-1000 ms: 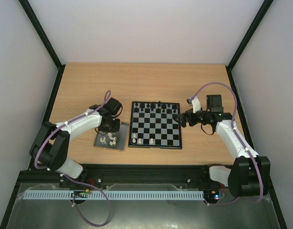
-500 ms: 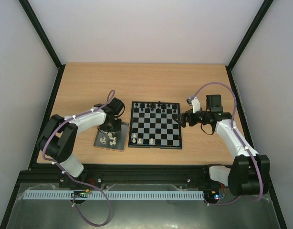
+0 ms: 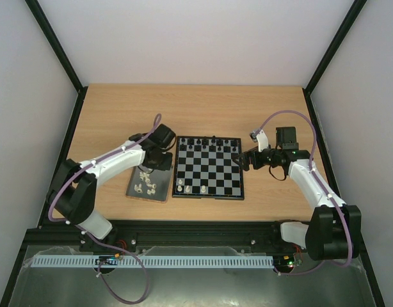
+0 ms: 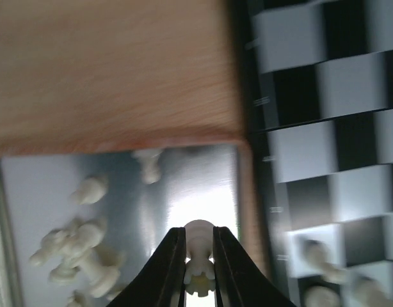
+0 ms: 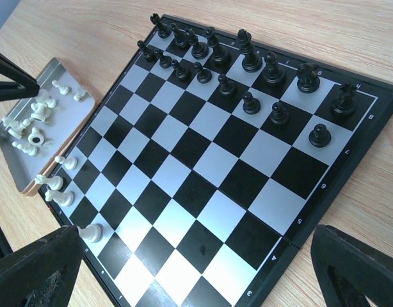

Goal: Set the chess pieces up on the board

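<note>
Lifting off the tray (image 4: pixel 30 185): the left end effector (image 4: pixel 198 235) is pinched narrow on one white piece (image 4: pixel 198 256), held upright between the fingers. A second ago it sat lower over the tray's middle with the jaws closing. Now it is up at the tray's far end, just beside the board (image 5: pixel 203 166). The grasp looks done, so the carry to a square comes next.

The other loose white pieces (image 4: pixel 78 240) remain in the tray. A few white ones (image 3: pixel 182 188) stand on the board's near-left corner. The black pieces (image 5: pixel 248 61) fill the far rows.

The right end effector (image 3: pixel 244 160) is unmoved, jaws wide and empty, at the board's right edge above the worktop (image 3: pixel 196 109). Most of the white setup is left to do.
</note>
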You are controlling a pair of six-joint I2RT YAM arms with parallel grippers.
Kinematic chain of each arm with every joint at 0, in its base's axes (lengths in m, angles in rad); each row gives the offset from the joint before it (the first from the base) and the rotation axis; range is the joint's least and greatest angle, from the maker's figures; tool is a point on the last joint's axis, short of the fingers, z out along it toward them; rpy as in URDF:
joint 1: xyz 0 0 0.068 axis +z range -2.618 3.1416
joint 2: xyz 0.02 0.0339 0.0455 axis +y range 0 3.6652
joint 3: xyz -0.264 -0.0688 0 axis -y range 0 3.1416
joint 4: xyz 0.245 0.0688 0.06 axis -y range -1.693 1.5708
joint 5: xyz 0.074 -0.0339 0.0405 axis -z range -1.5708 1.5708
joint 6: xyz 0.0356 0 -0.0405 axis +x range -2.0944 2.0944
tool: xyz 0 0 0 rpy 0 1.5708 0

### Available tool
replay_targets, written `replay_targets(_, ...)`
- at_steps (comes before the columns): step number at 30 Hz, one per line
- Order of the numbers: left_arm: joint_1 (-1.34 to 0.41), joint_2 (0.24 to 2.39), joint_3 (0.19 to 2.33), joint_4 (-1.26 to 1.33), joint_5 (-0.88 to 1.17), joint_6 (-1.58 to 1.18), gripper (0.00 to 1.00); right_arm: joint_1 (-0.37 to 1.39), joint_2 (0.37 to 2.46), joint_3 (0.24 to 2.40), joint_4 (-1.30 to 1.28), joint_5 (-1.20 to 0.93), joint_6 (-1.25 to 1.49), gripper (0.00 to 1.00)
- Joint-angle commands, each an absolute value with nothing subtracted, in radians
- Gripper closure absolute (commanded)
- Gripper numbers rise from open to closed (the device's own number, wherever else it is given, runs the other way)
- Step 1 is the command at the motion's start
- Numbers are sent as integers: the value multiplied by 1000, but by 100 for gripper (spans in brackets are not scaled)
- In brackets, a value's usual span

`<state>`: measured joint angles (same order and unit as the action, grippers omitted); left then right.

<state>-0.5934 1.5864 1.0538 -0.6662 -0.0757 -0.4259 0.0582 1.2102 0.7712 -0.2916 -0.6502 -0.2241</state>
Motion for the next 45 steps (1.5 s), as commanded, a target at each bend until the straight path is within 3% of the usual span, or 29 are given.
replay_targets(1, -684, 1558, 1170, -710, -45, -385, 92, 57, 1218, 775, -309, -661, -227, 1)
replay_targets(11, -820, 1732, 1312, -690, -2, -372, 92, 57, 1207, 772, -311, -657, -227, 1)
replay_targets(32, -854, 1898, 1327, -634, 43, -364, 91, 57, 1207, 770, -310, -650, -229, 1)
replay_targets(40, -855, 1875, 1331, -636, 48, -369, 71, 57, 1212, 786, -310, -588, -221, 0)
replay_targets(45, -848, 1784, 1329, -654, -5, -358, 65, 82, 1209, 827, -341, -556, -229, 6)
